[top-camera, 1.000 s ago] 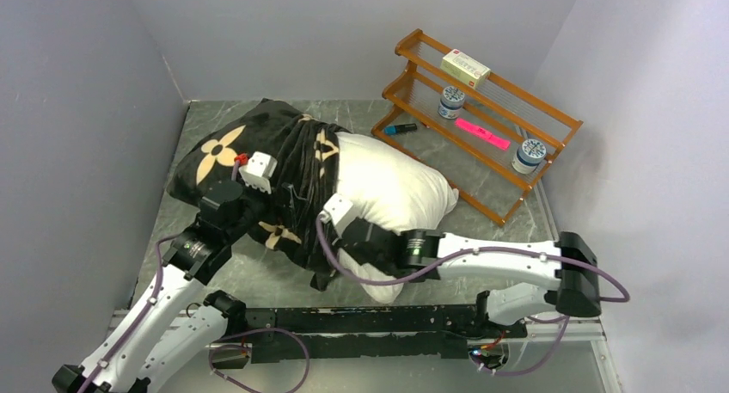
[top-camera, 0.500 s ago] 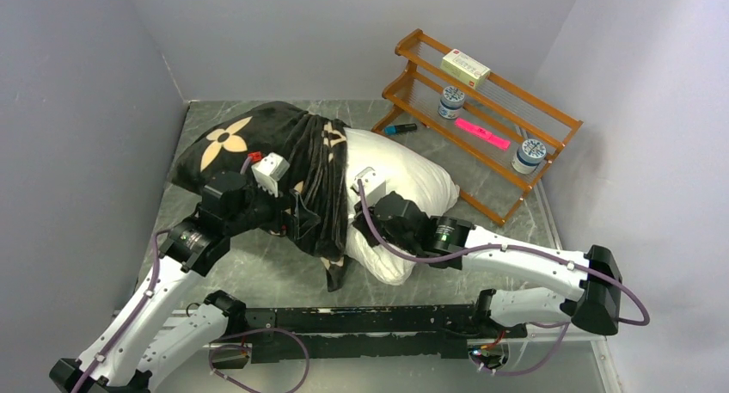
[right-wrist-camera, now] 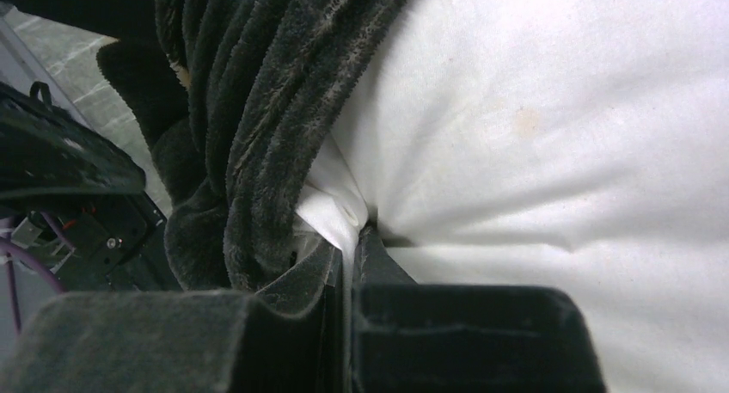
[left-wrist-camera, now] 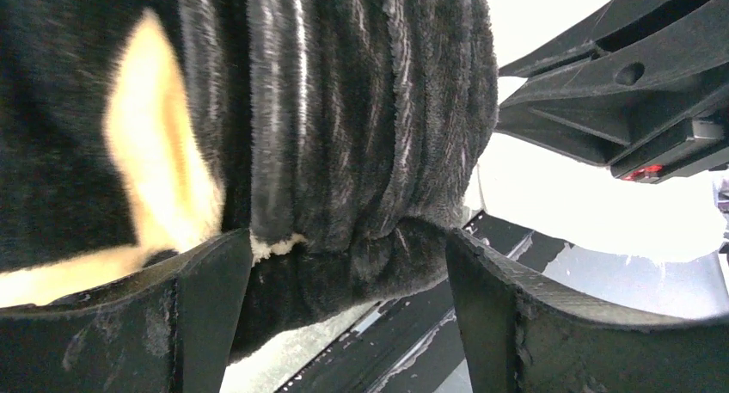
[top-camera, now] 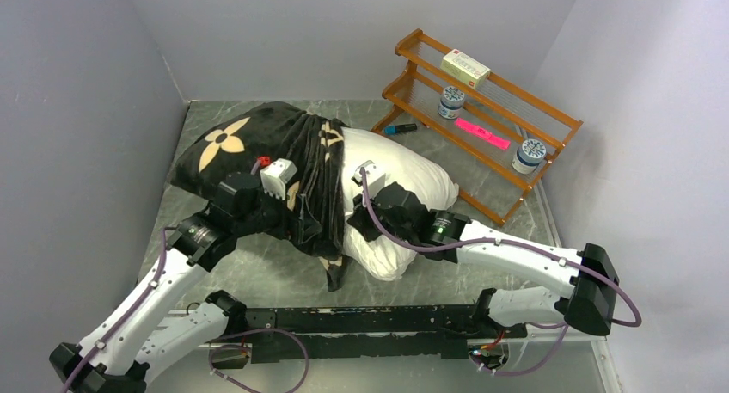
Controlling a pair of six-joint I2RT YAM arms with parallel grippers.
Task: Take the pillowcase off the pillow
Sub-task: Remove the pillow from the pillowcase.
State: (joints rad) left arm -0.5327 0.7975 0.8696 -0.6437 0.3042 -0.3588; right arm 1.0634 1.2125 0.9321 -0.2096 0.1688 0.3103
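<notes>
The black plush pillowcase [top-camera: 258,148] with tan flower motifs covers the left part of the white pillow [top-camera: 408,182] and is bunched in folds at its middle. My left gripper [top-camera: 299,211] is closing on a thick bunch of those folds; in the left wrist view the gripper [left-wrist-camera: 348,242] has pillowcase [left-wrist-camera: 344,135] fabric filling the gap between its fingers. My right gripper [top-camera: 354,228] is at the pillow's near edge beside the bunch. In the right wrist view the gripper [right-wrist-camera: 351,242] pinches a fold of the white pillow [right-wrist-camera: 550,126], with the pillowcase [right-wrist-camera: 258,109] just left of it.
A wooden two-tier rack [top-camera: 516,118] stands at the back right with a box [top-camera: 465,67], two jars and a pink marker. A blue marker [top-camera: 400,129] lies on the marble table [top-camera: 258,268] before it. Grey walls close in on the left, back and right.
My right gripper moved away from the near edge, taking the pillow with it, so the pillow turned. My left gripper shifted toward the near side along the bunched pillowcase.
</notes>
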